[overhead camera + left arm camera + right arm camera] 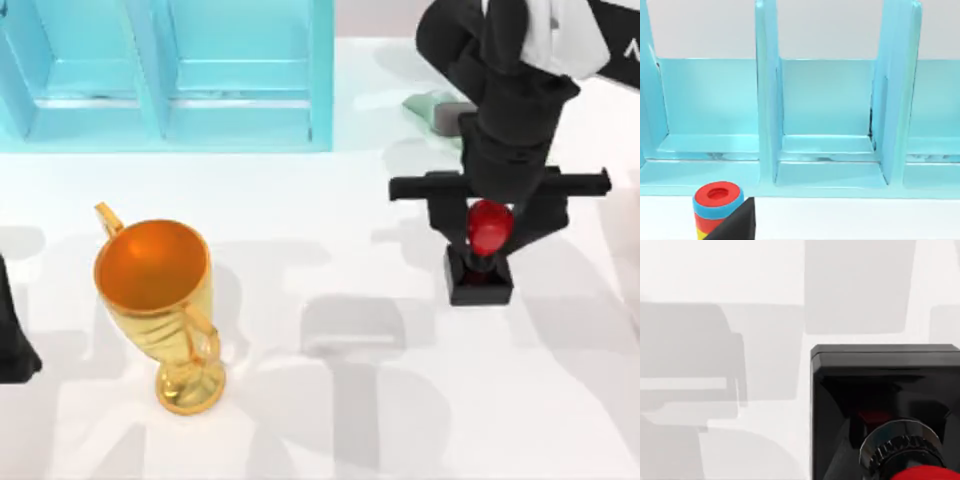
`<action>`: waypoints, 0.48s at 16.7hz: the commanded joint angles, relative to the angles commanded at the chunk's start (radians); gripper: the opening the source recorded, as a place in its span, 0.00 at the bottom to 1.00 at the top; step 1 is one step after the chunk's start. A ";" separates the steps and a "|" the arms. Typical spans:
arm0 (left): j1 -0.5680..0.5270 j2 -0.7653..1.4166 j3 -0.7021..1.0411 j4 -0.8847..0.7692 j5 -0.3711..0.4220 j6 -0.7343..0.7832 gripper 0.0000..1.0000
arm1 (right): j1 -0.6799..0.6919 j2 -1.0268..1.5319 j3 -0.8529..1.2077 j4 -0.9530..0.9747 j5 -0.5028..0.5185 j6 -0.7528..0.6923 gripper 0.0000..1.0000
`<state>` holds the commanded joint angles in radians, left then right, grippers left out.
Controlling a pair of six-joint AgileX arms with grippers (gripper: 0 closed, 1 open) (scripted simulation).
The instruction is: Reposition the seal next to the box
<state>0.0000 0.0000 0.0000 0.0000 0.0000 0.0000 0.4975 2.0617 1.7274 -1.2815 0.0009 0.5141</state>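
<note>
White surface with a turquoise box at eleven o'clock. The seal sits at three o'clock, well apart from it, so the move is hardly begun. Right tool hangs straight down over the red knob, fingers astride it; whether they grip, I cannot tell. Left arm is parked at nine o'clock.

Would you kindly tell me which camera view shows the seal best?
The top view shows it best: the whole seal, red knob over black base, sits on the white table under the right gripper. The right wrist view shows a cropped close-up of its base and knob.
</note>
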 joint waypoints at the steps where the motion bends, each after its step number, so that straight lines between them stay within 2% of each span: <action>1: 0.000 0.000 0.000 0.000 0.000 0.000 1.00 | -0.038 0.025 0.065 -0.040 0.000 -0.038 0.00; 8: 0.000 0.000 0.000 0.000 0.000 0.000 1.00 | -0.342 0.188 0.575 -0.332 0.003 -0.339 0.00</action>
<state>0.0000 0.0000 0.0000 0.0000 0.0000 0.0000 0.1554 2.2494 2.3023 -1.6132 0.0042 0.1748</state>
